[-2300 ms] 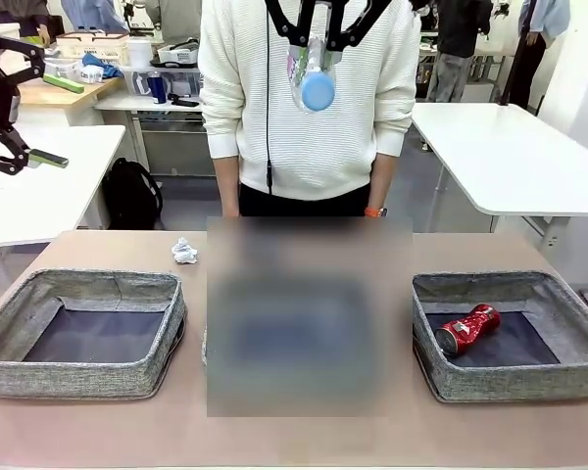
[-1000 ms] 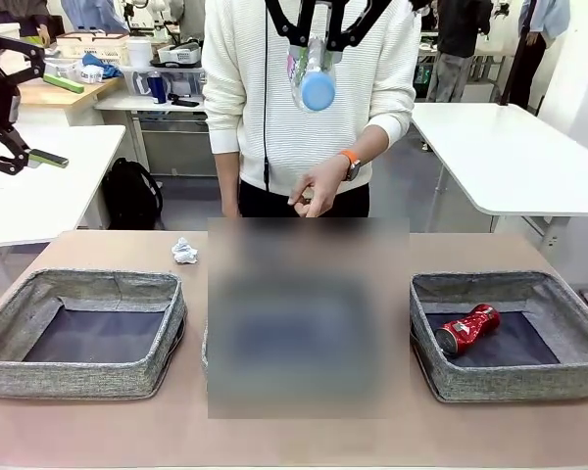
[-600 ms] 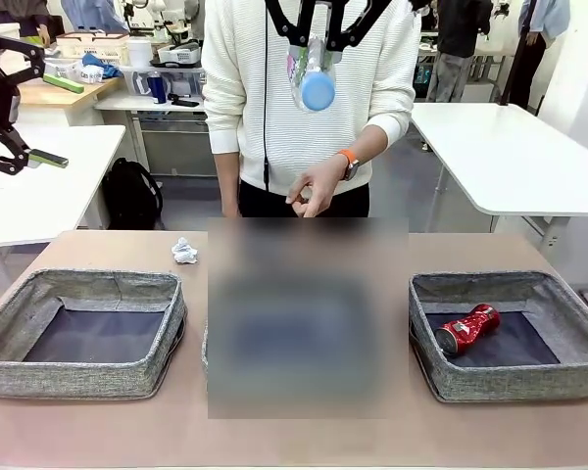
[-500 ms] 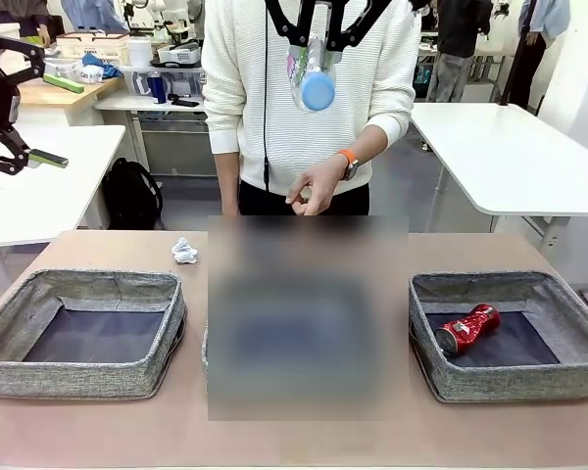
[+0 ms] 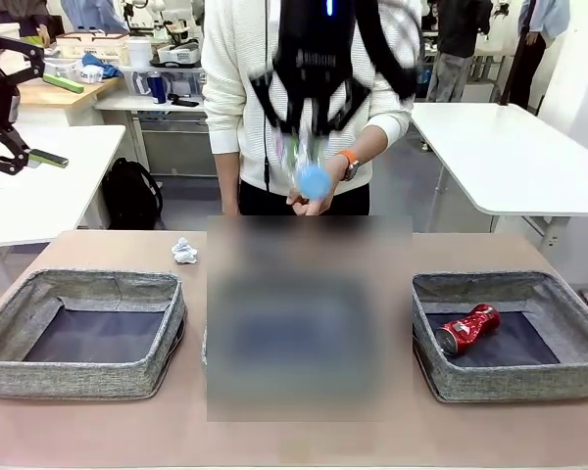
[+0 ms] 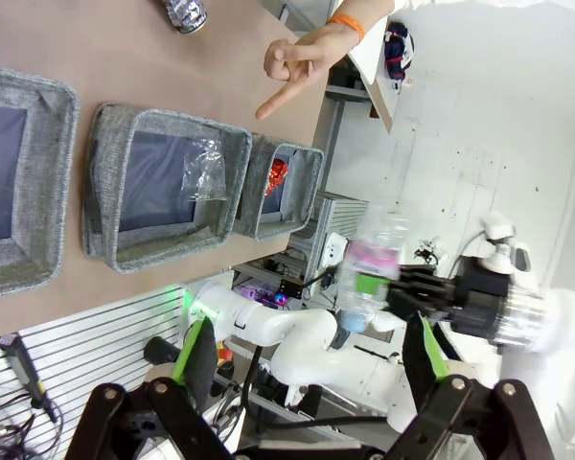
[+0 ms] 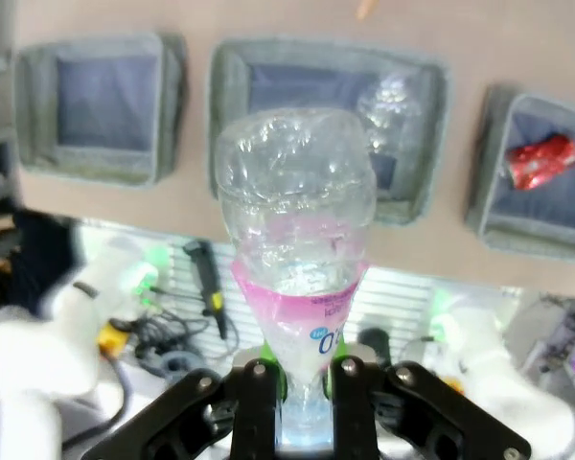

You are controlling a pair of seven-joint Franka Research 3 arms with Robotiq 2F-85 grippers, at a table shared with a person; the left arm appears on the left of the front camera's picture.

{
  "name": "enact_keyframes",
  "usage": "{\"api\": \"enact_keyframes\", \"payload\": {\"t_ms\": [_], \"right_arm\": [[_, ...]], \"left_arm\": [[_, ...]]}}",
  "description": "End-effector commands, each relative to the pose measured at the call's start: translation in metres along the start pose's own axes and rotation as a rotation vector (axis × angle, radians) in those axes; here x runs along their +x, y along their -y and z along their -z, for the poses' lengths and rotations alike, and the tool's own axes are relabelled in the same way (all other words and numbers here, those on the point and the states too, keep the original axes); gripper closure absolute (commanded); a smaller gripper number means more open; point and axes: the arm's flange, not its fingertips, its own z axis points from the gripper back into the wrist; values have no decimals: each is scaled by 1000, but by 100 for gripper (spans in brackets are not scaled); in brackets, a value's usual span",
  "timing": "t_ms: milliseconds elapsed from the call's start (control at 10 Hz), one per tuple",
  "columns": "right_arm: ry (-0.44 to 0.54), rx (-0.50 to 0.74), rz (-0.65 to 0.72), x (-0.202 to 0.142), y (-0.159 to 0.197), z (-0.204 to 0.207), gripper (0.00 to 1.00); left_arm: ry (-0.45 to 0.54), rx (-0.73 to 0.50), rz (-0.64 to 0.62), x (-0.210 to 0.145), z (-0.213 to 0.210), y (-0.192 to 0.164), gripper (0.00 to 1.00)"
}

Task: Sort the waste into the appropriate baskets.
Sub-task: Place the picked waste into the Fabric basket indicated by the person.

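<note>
Three shallow grey woven baskets (image 7: 326,53)

Right gripper (image 7: 302,380) clamped on pink-labelled clear bottle (image 7: 295,230), 3 grey baskets (image 7: 86,173) beyond, red can (image 7: 543,160) in one

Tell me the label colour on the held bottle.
Pink label on the bottle; clearest in the right wrist view.

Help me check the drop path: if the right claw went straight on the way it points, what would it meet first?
Probably the middle basket: the right claw, shut on the bottle, points down into it, the bottle's base leading, beside the clear crumpled plastic inside. Depth is unclear.
</note>
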Motion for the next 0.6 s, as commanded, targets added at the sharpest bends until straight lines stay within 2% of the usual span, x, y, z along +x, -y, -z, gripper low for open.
{"api": "enact_keyframes", "payload": {"t_ms": [0,100,200,400,500], "right_arm": [[-56,45,-106,-18,22,74,81],[-78,90,-158,-17,25,104,81],[-152,250,-316,-19,28,128,81],[-95,156,-254,-11,34,171,81],[-60,113,-246,-9,31,176,81]], "left_arm": [[-9,7,9,-1,-2,0,0],[-9,7,9,-1,-2,0,0],[-9,7,9,-1,-2,0,0],[-9,7,9,-1,-2,0,0],[-9,7,9,-1,-2,0,0]]}}
